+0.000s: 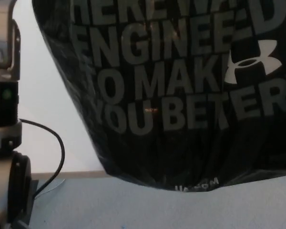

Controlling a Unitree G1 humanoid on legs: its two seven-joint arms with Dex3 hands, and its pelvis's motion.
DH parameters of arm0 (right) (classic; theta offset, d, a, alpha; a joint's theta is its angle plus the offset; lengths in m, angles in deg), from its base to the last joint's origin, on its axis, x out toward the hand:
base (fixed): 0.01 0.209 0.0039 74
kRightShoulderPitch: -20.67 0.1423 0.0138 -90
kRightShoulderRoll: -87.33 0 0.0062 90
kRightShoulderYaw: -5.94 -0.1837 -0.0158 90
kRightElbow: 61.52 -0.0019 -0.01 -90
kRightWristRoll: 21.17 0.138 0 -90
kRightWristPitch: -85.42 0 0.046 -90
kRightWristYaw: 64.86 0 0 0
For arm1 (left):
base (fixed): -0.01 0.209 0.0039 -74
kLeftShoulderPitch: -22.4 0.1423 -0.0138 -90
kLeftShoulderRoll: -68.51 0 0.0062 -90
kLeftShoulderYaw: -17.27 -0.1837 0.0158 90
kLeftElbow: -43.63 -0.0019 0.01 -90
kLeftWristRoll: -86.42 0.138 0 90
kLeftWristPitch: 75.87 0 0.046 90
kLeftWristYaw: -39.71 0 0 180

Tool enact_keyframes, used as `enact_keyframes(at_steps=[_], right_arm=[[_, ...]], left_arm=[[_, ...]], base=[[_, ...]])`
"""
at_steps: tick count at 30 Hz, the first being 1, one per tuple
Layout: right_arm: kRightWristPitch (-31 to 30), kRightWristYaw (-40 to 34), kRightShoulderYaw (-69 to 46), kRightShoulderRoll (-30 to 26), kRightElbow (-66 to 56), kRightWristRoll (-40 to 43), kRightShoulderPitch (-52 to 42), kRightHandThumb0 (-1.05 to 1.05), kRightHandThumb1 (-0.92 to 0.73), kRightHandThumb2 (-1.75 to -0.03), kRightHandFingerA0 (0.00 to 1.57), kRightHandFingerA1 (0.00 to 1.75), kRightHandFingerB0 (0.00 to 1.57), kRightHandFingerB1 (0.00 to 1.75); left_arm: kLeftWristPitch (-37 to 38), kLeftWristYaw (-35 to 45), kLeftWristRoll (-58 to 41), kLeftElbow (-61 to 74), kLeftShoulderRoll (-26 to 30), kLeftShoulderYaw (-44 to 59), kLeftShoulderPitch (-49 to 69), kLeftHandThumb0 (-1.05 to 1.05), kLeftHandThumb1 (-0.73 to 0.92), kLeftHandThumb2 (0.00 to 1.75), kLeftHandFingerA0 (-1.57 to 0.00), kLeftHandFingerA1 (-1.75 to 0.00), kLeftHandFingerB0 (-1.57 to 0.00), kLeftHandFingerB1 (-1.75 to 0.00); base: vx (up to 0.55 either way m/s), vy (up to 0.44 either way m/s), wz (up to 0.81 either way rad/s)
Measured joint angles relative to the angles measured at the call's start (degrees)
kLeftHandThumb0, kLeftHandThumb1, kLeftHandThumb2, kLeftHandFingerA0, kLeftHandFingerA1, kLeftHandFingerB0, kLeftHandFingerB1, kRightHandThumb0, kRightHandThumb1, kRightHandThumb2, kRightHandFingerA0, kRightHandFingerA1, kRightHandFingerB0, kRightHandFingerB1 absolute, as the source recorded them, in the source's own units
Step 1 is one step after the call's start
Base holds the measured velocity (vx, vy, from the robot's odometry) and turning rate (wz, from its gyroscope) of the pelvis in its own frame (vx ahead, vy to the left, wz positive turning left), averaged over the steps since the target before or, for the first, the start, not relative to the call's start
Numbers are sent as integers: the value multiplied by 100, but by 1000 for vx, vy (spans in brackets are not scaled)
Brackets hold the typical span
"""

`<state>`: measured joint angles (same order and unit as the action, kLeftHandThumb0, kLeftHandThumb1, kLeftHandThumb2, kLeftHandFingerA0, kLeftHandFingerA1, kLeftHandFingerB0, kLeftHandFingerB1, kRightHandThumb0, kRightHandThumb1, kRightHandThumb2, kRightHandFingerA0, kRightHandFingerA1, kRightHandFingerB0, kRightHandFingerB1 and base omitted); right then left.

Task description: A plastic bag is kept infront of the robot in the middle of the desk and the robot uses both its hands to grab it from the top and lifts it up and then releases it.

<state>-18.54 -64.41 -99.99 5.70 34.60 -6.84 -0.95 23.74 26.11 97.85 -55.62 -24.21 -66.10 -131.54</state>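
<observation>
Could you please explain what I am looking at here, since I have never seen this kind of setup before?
This is one picture from a camera on a humanoid robot's head, looking down at its work. The big dark shape filling most of the view is a black plastic bag with pale printed lettering and a logo, hanging close to the camera. Behind it is a pale desk; its front edge and the grey floor show below. The silver and black machinery at the left edge is the robot's left arm, with a black cable looping beside it. Neither hand is in view, so what holds the bag cannot be seen here.

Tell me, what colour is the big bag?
Black plastic bag with grey lettering, seen in the head view.
</observation>
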Motion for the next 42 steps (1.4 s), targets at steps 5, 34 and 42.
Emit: enact_keyframes(at_steps=[5, 34, 42], right_arm=[[-46, 2, -3, -1, 2, 84, -13, -38, -67, -59, 94, 175, 72, 166], [-204, 464, 1421, -871, 1998, -541, 360, -93, -56, -96, 0, 20, 0, 0], [-405, 920, 1730, -1476, 1626, -819, -267, -79, -68, -62, 6, 36, 14, 32]], left_arm=[[-175, -38, 200, 397, 50, -81, -264, -34, 64, 59, -113, -159, -101, -130], [-885, 967, 711, -509, 1274, -978, -227, -99, 57, 62, 0, 0, 0, -9], [-1555, 1489, 876, 341, 1834, -954, 709, -102, 74, 108, 0, 0, -2, -12]], base=[[0, 0, 0], [0, 0, 0], [1, 0, 27]])
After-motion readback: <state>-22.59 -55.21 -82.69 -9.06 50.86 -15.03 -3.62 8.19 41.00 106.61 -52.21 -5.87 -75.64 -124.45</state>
